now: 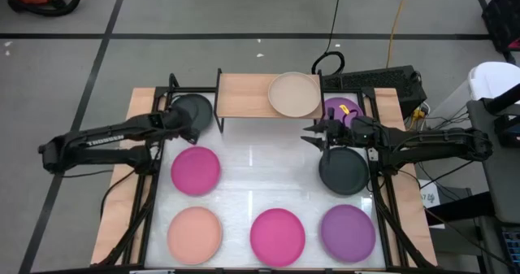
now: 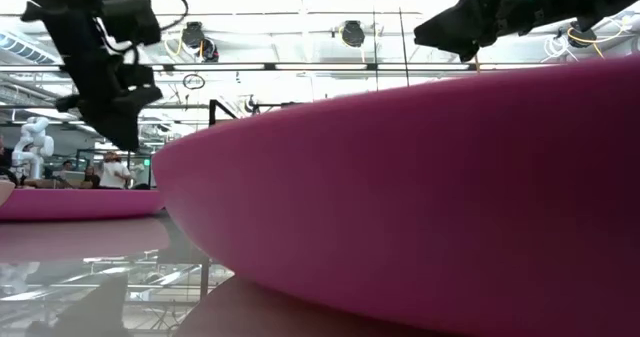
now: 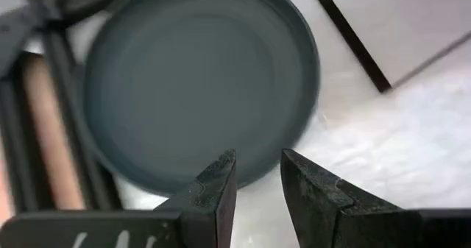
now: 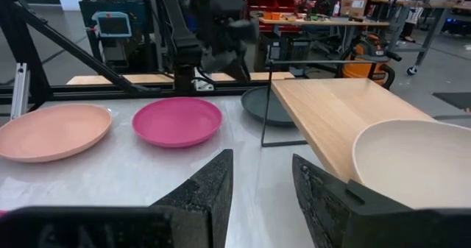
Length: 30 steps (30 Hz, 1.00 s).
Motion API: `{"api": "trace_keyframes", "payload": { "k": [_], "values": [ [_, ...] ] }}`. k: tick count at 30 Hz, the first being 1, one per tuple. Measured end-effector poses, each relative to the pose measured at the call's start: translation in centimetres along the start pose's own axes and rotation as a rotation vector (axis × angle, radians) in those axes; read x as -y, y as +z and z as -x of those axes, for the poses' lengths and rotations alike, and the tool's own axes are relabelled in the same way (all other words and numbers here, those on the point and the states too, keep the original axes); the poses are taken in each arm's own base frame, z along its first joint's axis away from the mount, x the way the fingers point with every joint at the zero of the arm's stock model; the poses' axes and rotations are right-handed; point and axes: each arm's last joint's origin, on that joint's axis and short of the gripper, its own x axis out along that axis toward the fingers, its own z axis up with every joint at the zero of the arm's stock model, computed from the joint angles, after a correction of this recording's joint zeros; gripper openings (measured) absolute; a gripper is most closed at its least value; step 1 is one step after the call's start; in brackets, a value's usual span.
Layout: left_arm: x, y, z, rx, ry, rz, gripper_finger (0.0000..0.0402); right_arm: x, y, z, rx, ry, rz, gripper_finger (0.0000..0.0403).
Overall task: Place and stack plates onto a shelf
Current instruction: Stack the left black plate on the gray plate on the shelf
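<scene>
The shelf (image 1: 248, 97) stands at the table's far edge and carries a beige plate (image 1: 294, 94) on its right half. A black plate (image 1: 195, 110) lies on the table left of the shelf. My left gripper (image 1: 174, 121) hovers open above that plate's rim (image 3: 250, 176), with its fingers either side of it and clear of it. My right gripper (image 1: 309, 134) is open and raised in front of the shelf (image 4: 331, 108), holding nothing. A second black plate (image 1: 344, 171) lies under the right arm.
A purple plate (image 1: 340, 108) lies right of the shelf. A magenta plate (image 1: 196, 170) sits mid-left. Along the near edge lie a peach plate (image 1: 195, 232), a magenta plate (image 1: 278, 236) and a purple plate (image 1: 348, 232). Black frame rails flank the table.
</scene>
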Motion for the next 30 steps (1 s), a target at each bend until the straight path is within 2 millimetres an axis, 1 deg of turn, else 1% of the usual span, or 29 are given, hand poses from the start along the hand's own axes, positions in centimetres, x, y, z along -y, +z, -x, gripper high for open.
{"api": "trace_keyframes", "payload": {
  "k": [4, 10, 20, 27, 30],
  "values": [
    [1.0, 0.3, -1.5, -0.073, -0.041, -0.078, 0.0113, 0.0, 0.1, 0.0, 0.009, 0.0, 0.002, 0.0125],
    [1.9, 0.2, -3.4, -0.14, -0.013, -0.171, 0.0113, 0.0, 0.1, 0.0, 0.007, 0.0, -0.003, 0.0125],
    [2.7, 0.2, -4.6, -0.175, -0.046, -0.266, 0.0113, 0.0, 0.1, 0.0, 0.006, 0.0, -0.006, 0.0125],
    [2.9, 0.0, -5.7, -0.205, -0.001, -0.302, 0.0113, 0.0, 0.0, 0.0, 0.005, 0.0, -0.006, 0.0125],
    [3.0, -0.2, -6.3, -0.22, 0.049, -0.32, 0.0113, 0.0, 0.0, 0.0, 0.004, 0.0, -0.006, 0.0125]
  ]
}}
